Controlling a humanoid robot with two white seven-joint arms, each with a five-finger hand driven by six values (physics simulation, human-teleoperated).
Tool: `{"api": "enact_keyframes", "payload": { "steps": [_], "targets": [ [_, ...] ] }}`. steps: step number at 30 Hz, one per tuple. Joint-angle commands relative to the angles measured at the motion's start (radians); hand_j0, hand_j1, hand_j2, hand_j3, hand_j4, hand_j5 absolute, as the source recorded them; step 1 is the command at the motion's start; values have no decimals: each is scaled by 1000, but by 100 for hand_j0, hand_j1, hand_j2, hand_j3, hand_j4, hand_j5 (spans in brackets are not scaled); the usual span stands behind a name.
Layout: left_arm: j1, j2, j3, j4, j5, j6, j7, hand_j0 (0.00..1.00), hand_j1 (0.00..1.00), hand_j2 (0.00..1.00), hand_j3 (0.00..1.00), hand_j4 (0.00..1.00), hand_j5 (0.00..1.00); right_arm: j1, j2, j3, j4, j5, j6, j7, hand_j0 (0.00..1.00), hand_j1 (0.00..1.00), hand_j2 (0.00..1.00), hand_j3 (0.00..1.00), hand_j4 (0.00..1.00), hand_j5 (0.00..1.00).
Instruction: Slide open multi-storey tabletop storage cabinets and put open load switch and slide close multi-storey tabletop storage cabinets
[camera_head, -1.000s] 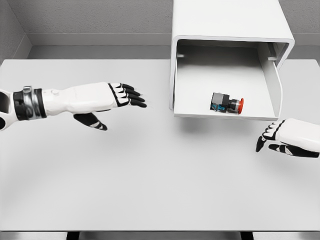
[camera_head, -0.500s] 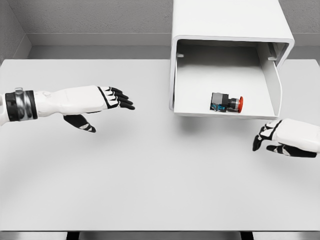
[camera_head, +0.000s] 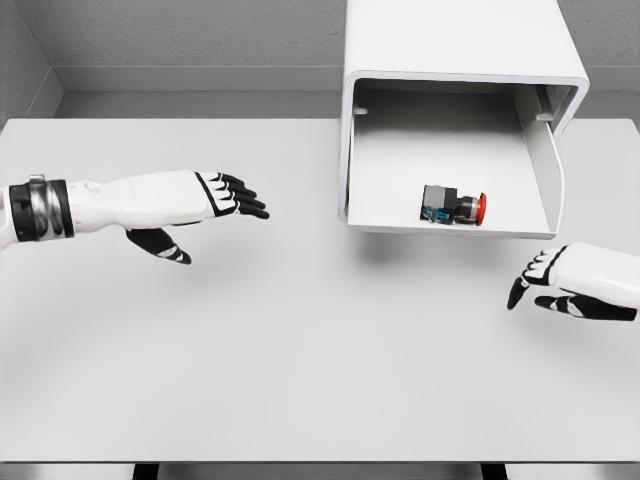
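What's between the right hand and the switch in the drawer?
In the head view, only the drawer's front lip and bare table separate the right hand from the switch.

One cabinet (camera_head: 455, 40) stands on one table (camera_head: 300, 360), beyond and left of the right hand (camera_head: 570, 283). One drawer (camera_head: 450, 165) is pulled out of it, lying just beyond that hand's fingertips. One switch (camera_head: 453, 205) lies inside the drawer; it carries one red button, on the end nearer the right hand. Two hands are in view: the right hand and one left hand (camera_head: 190, 205), which sits well left of the drawer.
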Motion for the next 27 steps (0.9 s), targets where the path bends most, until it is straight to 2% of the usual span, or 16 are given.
{"api": "enact_keyframes", "payload": {
  "steps": [1, 10, 19, 22, 24, 25, 27],
  "targets": [
    [2, 1, -1, -1, 7, 3, 0, 100, 100, 100, 100, 100, 100, 0, -1, -3, 0, -8, 3, 0, 53, 53, 53, 53, 53, 53],
    [0, 1, -2, 3, 7, 3, 0, 100, 100, 100, 100, 100, 100, 14, -19, -109, 0, -73, 3, 0, 53, 53, 53, 53, 53, 53],
    [0, 2, -1, 3, 9, 3, 0, 100, 100, 100, 100, 100, 100, 18, -16, -80, 0, -80, 3, 0, 54, 54, 54, 54, 54, 54],
    [0, 1, -2, 3, 9, 3, 0, 100, 100, 100, 100, 100, 100, 69, -16, -67, 0, -77, 3, 0, 56, 56, 56, 56, 56, 56],
    [0, 2, -1, 3, 9, 3, 0, 100, 100, 100, 100, 100, 100, 49, -13, -52, 0, -73, 3, 0, 55, 55, 55, 55, 55, 55],
    [0, 1, -1, 3, 9, 3, 0, 100, 100, 100, 100, 100, 100, 17, -12, -26, 0, -73, 3, 0, 55, 55, 55, 55, 55, 55],
    [0, 2, -1, 3, 9, 3, 0, 100, 100, 100, 100, 100, 100, -78, -7, 97, 0, -65, 3, 0, 55, 55, 55, 55, 55, 55]
  ]
}}
